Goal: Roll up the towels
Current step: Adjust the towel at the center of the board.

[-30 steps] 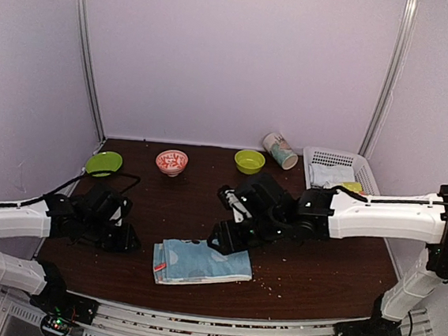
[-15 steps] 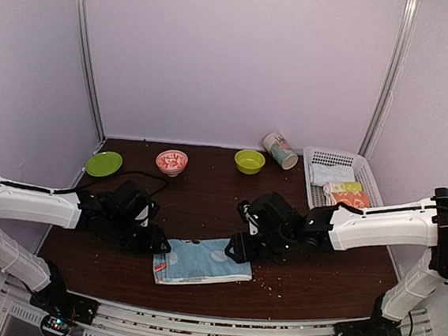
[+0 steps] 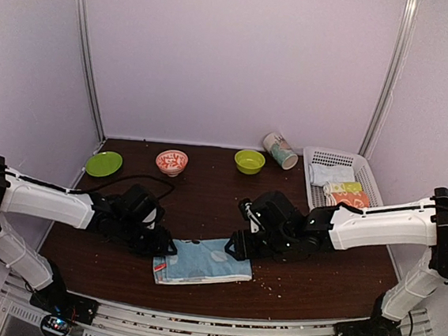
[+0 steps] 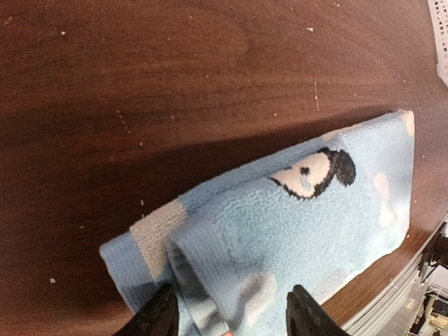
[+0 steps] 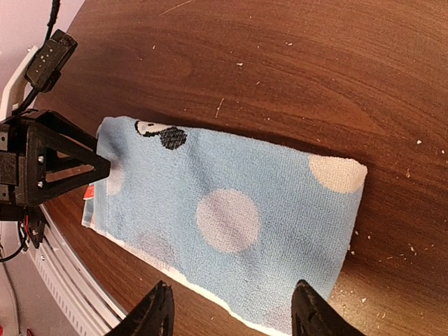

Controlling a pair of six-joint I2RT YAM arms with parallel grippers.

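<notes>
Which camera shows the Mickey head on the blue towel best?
The left wrist view: the Mickey head on the blue towel is big and sharp. The right wrist view shows it smaller. From the top it is too small to see clearly.

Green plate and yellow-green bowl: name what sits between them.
A small red-and-white patterned bowl stands between the flat green plate and the yellow-green bowl; the top view shows it.

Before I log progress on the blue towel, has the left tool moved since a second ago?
Yes. The left tool moved right, away from the green plate, to the left edge of the blue towel.
</notes>
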